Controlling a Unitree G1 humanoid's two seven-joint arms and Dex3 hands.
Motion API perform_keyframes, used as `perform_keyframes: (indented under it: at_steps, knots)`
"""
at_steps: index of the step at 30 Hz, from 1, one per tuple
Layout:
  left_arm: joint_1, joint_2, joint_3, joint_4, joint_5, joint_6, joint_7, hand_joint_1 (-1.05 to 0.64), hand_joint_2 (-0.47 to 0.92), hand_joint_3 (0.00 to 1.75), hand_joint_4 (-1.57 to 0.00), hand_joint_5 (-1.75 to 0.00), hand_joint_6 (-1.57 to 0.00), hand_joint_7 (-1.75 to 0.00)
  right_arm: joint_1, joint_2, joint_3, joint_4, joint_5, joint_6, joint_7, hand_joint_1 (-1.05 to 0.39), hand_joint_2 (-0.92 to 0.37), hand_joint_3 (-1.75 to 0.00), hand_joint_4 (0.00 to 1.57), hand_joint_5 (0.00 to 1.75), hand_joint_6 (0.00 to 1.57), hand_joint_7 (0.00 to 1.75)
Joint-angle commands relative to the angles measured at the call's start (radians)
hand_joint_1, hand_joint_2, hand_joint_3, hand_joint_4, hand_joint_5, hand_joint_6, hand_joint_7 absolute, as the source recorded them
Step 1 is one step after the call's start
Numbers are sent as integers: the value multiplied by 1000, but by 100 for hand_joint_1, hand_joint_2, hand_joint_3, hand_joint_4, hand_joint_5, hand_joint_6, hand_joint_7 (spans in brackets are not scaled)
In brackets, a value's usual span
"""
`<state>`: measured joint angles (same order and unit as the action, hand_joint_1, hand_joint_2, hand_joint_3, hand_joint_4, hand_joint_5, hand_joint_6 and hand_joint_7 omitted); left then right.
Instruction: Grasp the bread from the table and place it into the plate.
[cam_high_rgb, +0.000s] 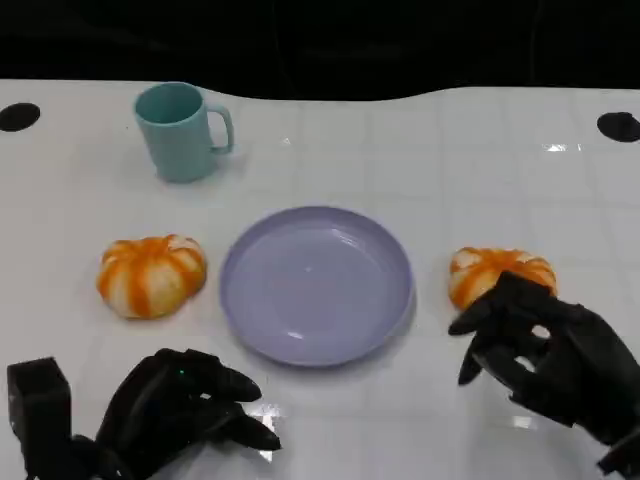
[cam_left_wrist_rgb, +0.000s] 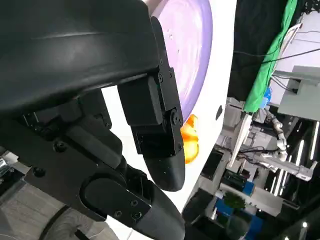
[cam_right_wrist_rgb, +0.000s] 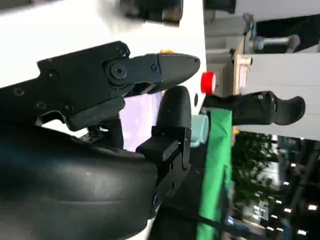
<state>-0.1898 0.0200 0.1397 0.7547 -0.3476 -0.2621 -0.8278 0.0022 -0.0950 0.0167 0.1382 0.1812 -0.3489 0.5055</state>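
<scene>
Bread here comes as two round, orange-and-cream striped buns, pumpkin-shaped, both lying on the white table (cam_high_rgb: 420, 150). One bun (cam_high_rgb: 152, 275) sits just left of the lavender plate (cam_high_rgb: 316, 284); the other bun (cam_high_rgb: 490, 272) sits just right of it, partly hidden behind my right hand (cam_high_rgb: 545, 355). That hand hovers close over the near side of the right bun with its fingers (cam_high_rgb: 480, 312) spread apart and nothing in them; I cannot tell whether a fingertip touches the crust. My left hand (cam_high_rgb: 180, 410) rests low near the table's front edge, fingers loosely curled and apart, empty, with the left bun beyond it. A teal mug (cam_high_rgb: 182, 130) stands upright well behind the plate, toward the far left.
</scene>
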Motion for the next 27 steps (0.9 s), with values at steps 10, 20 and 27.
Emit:
perform_keyframes:
  at_steps: [10, 20, 27]
  knots:
    - [-5, 15, 2, 6, 3, 7, -1, -105, 66, 0, -157, -20, -157, -2, -65, -151, -22, 6, -333, -170, -183, -68, -92, -10, 15, 63, 27, 13]
    - [-5, 15, 5, 4, -2, 15, -5, -105, 65, 0, -157, -21, -157, -2, -83, -258, 2, -57, -652, -154, -371, -73, -91, -5, 3, 53, 20, 4]
    - [-4, 17, 1, 1, 6, 11, 2, -105, 66, 1, -157, -21, -157, -2, -77, -281, 33, -127, -746, -45, -376, -74, -90, -1, 0, 49, 19, 2]
